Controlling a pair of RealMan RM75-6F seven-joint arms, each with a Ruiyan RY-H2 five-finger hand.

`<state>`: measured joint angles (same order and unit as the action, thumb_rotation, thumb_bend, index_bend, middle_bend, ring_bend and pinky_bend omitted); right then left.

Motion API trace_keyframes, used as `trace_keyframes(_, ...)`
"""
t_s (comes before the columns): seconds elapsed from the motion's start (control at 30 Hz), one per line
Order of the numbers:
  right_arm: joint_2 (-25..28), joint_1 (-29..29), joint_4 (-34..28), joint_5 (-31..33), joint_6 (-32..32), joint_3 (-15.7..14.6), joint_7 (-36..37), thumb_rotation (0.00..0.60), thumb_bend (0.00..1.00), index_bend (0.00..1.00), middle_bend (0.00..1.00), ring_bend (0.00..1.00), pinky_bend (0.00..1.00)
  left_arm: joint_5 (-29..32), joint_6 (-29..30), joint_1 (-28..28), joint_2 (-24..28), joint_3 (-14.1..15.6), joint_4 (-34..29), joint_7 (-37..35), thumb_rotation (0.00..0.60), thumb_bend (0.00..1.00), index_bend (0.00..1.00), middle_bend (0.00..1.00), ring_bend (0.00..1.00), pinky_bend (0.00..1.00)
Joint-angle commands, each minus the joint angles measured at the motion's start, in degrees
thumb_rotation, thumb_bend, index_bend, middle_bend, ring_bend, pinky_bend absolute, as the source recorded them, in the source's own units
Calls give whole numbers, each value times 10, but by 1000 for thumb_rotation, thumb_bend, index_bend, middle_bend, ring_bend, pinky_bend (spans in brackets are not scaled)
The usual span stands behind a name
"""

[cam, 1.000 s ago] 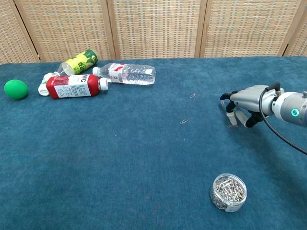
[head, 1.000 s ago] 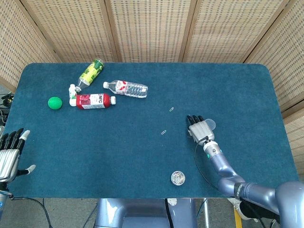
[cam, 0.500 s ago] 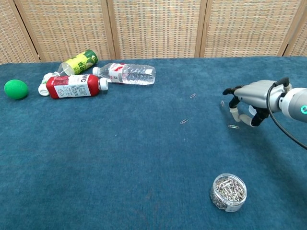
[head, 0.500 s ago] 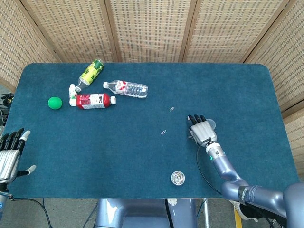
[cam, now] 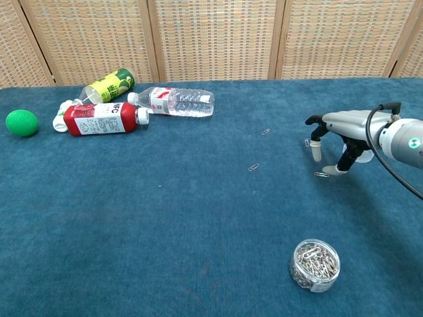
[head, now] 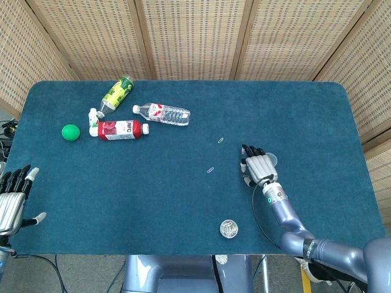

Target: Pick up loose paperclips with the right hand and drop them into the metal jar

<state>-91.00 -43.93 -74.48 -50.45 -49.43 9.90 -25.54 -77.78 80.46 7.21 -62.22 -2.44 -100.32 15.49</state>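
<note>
Chest view: right hand (cam: 337, 135), fingers spread and empty, hovers over a flat paperclip (cam: 322, 174) lying left-right.

On the far left part of my blue carpeted bench (head: 183, 201) lies a small green ball (head: 71, 132). Just right of it rests a red-labelled bottle with a white cap (head: 122, 129), on its side. Behind that, a yellow-green labelled bottle (head: 117, 92) lies tilted, and a clear plastic water bottle (head: 163, 113) lies beside both. Woven wicker screen panels (head: 195, 36) stand behind the bench.
</note>
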Motion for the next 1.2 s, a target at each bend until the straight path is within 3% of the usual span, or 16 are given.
trace_keyframes(0.03,-7,-5,7,11,5,4,-2,600,304,501,0,0,101,1,0,0,0,0,0,-1,600,0,0,0,0,0)
trace_keyframes(1.2,-46,-17,66,29,27,-3,-6,600,326,501,0,0,101,7,-4,2,-3,-1,3,3,600,0,0,0,0,0)
